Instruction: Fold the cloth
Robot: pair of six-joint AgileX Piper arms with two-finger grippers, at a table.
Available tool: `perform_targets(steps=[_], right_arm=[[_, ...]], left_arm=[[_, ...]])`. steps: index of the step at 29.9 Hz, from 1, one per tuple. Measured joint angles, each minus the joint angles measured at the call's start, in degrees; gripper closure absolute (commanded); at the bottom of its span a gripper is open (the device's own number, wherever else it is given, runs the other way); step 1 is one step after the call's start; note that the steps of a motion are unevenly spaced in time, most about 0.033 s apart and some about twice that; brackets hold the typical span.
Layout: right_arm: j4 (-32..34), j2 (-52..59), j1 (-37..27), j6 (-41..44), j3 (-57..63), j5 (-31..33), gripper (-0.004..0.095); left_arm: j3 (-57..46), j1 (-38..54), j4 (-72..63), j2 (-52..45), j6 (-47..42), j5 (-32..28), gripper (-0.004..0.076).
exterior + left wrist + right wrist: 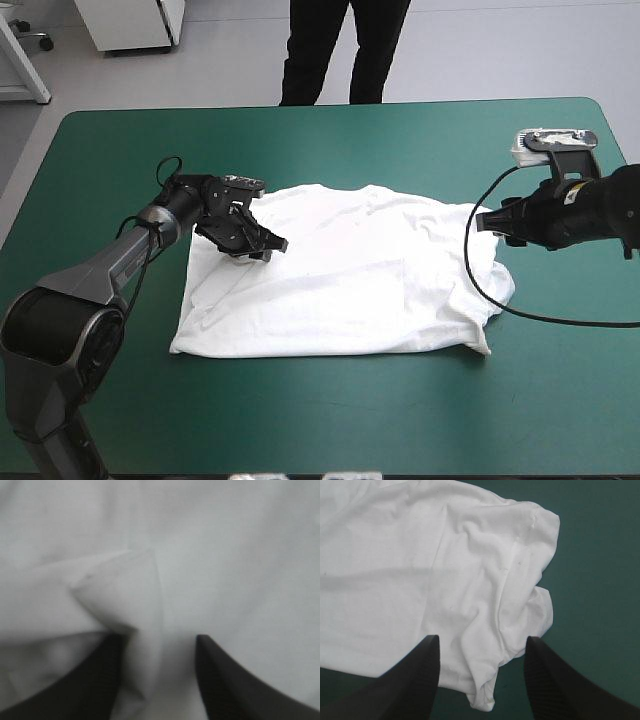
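Teal-green table (330,430) w/ white T-shirt (350,285) spread mostly flat at its middle, wrinkled, right edge bunched up a bit. Left gripper (265,247) is down on the shirt's left part, toward the table's far edge, tips at the cloth. Left wrist view: black fingers (90,690) stand apart, not pinching. A raised pointed fold of fabric sits btwn them, up against one finger, the other finger clear of it. White cloth fills that whole view, no edge seen. Right gripper (484,222) is at the shirt's right edge, far-side portion, high over the table. Right wrist view: its fingers (410,685) are also spread wide, w/ the rumpled corner of the shirt lying under & btwn them, nothing clamped. Bare cover shows beside that corner. Grippers are well apart, shirt btwn them.
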State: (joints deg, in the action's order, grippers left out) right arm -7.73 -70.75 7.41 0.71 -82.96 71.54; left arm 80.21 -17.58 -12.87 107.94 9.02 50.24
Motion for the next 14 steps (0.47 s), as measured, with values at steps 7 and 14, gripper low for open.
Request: perform_targets(steps=[7, 14], right_arm=[[0.1, 0.0, 0.0, 0.1, 0.0, 0.0, 0.0439], [4.8, -1.9, -0.1, 4.3, 0.0, 0.0, 0.0439]], left_arm=[[3.3, 0.0, 0.6, -1.2, 0.7, 4.5, 0.0157], [10.5, 0.0, 5.1, -8.8, 1.0, 9.5, 0.0235]])
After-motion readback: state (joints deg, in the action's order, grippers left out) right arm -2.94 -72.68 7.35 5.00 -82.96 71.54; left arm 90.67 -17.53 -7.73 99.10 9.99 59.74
